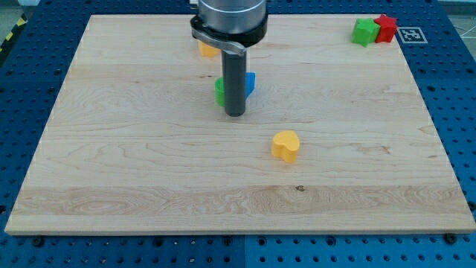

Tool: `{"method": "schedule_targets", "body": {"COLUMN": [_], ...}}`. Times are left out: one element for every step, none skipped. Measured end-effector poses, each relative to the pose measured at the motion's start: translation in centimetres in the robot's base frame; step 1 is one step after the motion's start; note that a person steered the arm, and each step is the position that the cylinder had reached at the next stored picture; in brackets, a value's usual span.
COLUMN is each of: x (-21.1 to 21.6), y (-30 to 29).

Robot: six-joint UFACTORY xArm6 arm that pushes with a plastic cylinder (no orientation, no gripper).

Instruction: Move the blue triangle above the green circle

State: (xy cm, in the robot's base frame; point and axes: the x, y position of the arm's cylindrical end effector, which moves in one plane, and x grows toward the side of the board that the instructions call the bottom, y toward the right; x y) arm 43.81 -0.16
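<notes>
My tip [235,113] rests on the board near the middle, a little toward the view's top. Right behind the rod, a blue block [251,82] shows only as a sliver at the rod's right edge; its shape cannot be made out. A green block [219,90] shows as a sliver at the rod's left edge, mostly hidden too. Both sit just above the tip in the view, close to or touching the rod.
A yellow heart block [285,145] lies to the lower right of the tip. A yellow block [207,49] is partly hidden under the arm's head near the top. A green block [364,32] and a red star [385,27] sit together at the top right corner.
</notes>
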Motion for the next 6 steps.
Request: {"method": "schedule_targets", "body": {"x": [0.0,-2.2,-6.0,-8.5,-8.6,-5.1], "y": [2.1,2.8,2.3,1.3,2.5,6.5]}}
